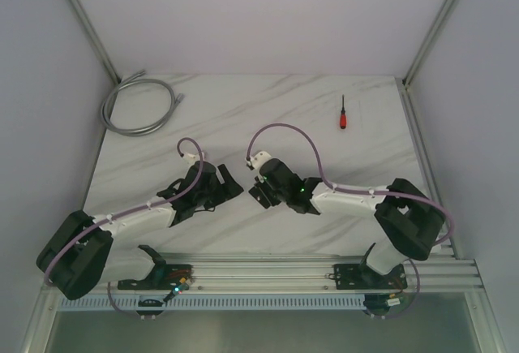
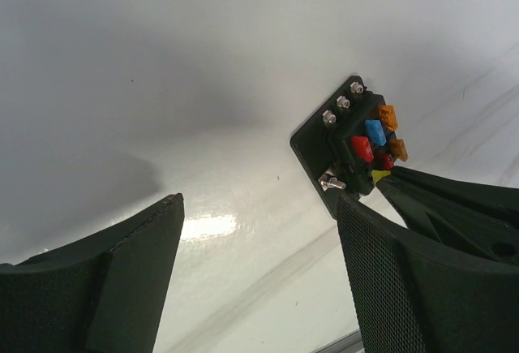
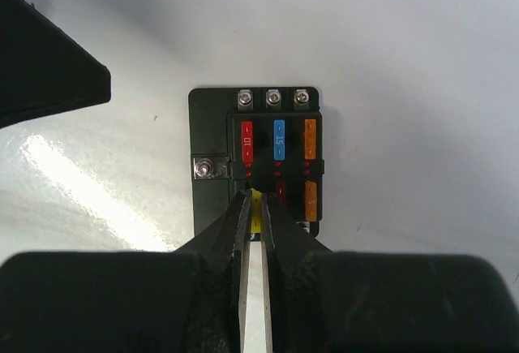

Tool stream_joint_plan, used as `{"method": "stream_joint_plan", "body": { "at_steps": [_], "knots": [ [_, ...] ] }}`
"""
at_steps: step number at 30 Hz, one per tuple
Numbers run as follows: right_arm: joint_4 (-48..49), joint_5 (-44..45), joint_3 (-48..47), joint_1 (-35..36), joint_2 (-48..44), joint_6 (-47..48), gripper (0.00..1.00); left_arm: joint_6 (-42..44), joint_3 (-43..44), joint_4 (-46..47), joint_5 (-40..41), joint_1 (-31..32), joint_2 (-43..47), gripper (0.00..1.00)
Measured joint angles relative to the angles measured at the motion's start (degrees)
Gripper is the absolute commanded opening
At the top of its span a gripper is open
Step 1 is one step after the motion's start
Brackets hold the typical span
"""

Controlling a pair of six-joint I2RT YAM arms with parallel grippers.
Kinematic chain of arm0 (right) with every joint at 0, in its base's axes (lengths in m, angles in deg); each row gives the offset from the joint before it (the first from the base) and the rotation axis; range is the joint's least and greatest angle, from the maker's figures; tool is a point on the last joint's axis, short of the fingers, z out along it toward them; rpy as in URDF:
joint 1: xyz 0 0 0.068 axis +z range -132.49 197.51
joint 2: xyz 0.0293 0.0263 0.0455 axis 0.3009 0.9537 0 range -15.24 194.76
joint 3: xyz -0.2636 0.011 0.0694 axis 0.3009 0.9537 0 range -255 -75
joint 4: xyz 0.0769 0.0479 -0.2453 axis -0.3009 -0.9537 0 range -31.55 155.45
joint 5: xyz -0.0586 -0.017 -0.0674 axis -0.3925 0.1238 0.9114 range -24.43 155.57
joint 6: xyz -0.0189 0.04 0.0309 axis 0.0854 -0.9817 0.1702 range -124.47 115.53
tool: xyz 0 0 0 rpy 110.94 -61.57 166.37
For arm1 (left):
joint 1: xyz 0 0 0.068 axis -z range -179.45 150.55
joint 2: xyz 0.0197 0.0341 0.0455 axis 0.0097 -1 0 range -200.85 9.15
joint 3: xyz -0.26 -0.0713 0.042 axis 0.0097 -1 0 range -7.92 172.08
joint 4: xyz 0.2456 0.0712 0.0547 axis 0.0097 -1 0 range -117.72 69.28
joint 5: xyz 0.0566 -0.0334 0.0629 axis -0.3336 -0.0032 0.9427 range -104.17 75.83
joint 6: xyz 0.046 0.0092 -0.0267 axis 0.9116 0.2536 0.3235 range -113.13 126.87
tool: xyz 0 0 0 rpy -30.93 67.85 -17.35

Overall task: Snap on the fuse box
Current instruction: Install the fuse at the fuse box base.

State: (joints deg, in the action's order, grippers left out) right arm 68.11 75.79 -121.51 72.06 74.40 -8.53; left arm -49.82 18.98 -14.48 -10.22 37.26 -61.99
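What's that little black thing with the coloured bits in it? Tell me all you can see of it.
The fuse box is a flat, black, plastic-looking rectangle lying face up on the white marbled table. Three silvery screw terminals line the edge away from the right gripper, and one more sits on a side. Red, blue and orange fuses stand in its slots. The gripper, shut, pinches a yellow fuse at the near edge.

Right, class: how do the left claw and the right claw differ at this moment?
The left claw stands wide open and empty; the right claw is closed narrowly on a yellow fuse. The left claw sits beside the fuse box, apart from it; the right claw reaches onto it. Both are black with two fingers.
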Motion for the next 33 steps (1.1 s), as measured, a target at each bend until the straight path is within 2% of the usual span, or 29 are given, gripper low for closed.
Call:
{"method": "stream_joint_plan", "body": {
  "at_steps": [33],
  "knots": [
    [4.9,-0.6,2.5,0.2,-0.4,2.4,0.0,0.0,0.0,0.0,0.0,0.0,0.0,0.85]
  ]
}}
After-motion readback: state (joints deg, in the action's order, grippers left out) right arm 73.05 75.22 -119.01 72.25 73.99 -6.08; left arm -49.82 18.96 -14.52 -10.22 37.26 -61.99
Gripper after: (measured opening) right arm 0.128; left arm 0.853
